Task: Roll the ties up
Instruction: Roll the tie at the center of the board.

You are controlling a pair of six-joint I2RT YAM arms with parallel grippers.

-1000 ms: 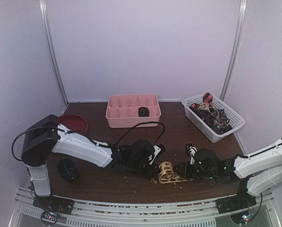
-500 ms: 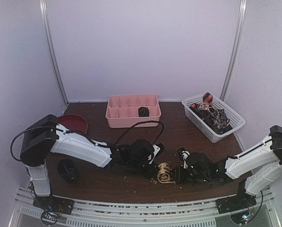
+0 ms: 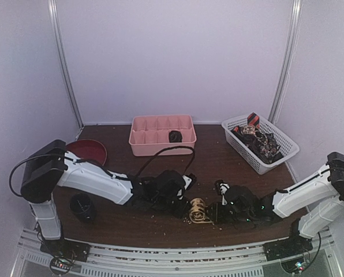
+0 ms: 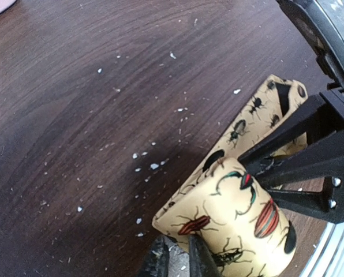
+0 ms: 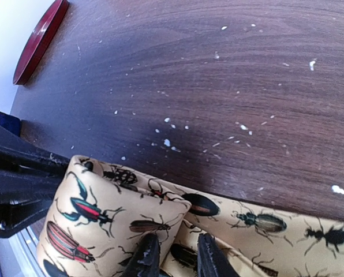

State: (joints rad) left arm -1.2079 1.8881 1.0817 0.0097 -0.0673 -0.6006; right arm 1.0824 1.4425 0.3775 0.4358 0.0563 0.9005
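A tan tie (image 3: 198, 210) printed with beetles lies partly rolled on the brown table near the front, between both grippers. My left gripper (image 3: 181, 205) is at the roll's left end. In the left wrist view its fingertips (image 4: 175, 261) stand nearly closed on the lower edge of the roll (image 4: 241, 225). My right gripper (image 3: 216, 212) is at the roll's right side. In the right wrist view it (image 5: 176, 255) pinches folded tie fabric (image 5: 120, 213) beside the flat tail (image 5: 276, 222). More ties (image 3: 258, 138) lie in a white basket.
A pink divided tray (image 3: 160, 144) at the back centre holds a dark rolled tie (image 3: 175, 136). The white basket (image 3: 281, 156) stands at the back right. A red plate (image 3: 91, 151) and a black cup (image 3: 82, 206) are on the left. White crumbs dot the table.
My right gripper has moved left toward the left gripper. The tan tie's flat part has shortened and the roll looks tighter. The left arm has hardly moved.
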